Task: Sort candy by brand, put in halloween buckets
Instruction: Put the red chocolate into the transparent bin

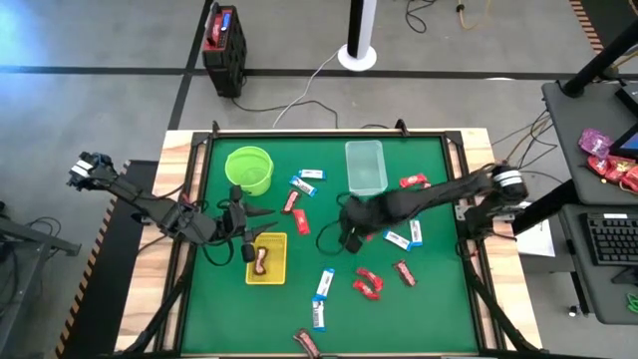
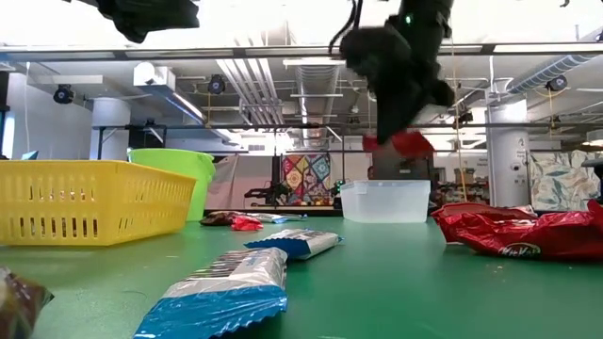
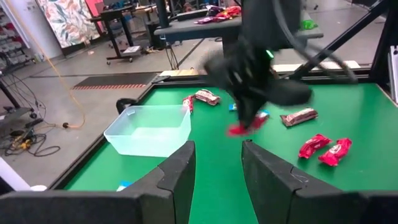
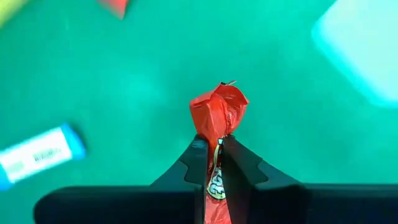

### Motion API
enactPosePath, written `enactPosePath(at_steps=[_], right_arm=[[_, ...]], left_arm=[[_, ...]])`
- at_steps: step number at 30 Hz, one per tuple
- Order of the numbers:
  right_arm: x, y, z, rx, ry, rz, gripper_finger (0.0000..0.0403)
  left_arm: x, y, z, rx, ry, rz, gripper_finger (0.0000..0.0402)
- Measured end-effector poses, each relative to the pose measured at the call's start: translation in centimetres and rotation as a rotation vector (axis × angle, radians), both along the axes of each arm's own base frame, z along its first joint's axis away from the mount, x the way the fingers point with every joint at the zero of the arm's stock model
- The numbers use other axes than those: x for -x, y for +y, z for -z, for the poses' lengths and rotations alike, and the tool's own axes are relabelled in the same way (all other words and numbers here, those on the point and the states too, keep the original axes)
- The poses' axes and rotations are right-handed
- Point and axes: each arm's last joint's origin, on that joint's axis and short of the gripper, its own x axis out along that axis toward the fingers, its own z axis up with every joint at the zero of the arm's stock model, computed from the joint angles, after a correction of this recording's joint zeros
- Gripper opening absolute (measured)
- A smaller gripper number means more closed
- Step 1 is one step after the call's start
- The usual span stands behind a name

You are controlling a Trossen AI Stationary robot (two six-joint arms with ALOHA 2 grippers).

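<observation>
Right end effector [image 4: 211, 152] of mine pinches a red bar [image 4: 216, 115] above the table [image 1: 429, 299], near the tub [image 1: 365, 166].

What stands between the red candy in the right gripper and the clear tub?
Nothing visible does. The right gripper holds the red candy above the green mat, and the clear tub lies close by, with only bare mat between.

Open green mat [image 1: 299, 264] between yellow basket [image 1: 267, 258] and blue-and-white bar [image 1: 324, 283], lower centre of high view; right gripper [image 1: 349, 239] with arm blocks mat centre below clear tub [image 1: 365, 166]; left gripper [image 1: 261, 228] hangs over basket's upper edge; lime-green bucket [image 1: 249, 170] fills upper left; red bars [image 1: 367, 285] clutter lower right.
</observation>
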Motion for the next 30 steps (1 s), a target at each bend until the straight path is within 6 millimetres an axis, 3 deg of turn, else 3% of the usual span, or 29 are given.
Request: enactPosePath(at_steps=[4, 8, 15, 18, 23, 30], right_arm=[[1.4, -4.4, -2.9, 0.14, -0.072, 0.107, 0.0022], [2.5, -9.5, -3.9, 0.268, -0.083, 0.246, 0.0022], [2.6, -16.3, -2.4, 0.326, -0.082, 0.39, 0.0022], [2.6, -17.6, -1.3, 0.32, -0.042, 0.42, 0.0022], [1.8, -18.2, 0.8, 0.304, 0.008, 0.432, 0.0029], [1.3, -18.4, 2.0, 0.306, 0.037, 0.422, 0.0103]], left_arm=[[0.0, 0.0, 0.0, 0.015, -0.002, -0.004, 0.0116], [-0.1, 0.0, 0.0, 0.028, -0.013, -0.006, 0.0116], [-0.3, -0.1, 0.1, 0.041, -0.023, -0.01, 0.0116], [-0.4, -0.2, 0.2, 0.043, -0.018, -0.011, 0.0116], [-0.6, -0.3, 0.4, 0.05, -0.012, -0.013, 0.0116], [-0.7, -0.4, 0.6, 0.079, -0.011, -0.02, 0.0116]])
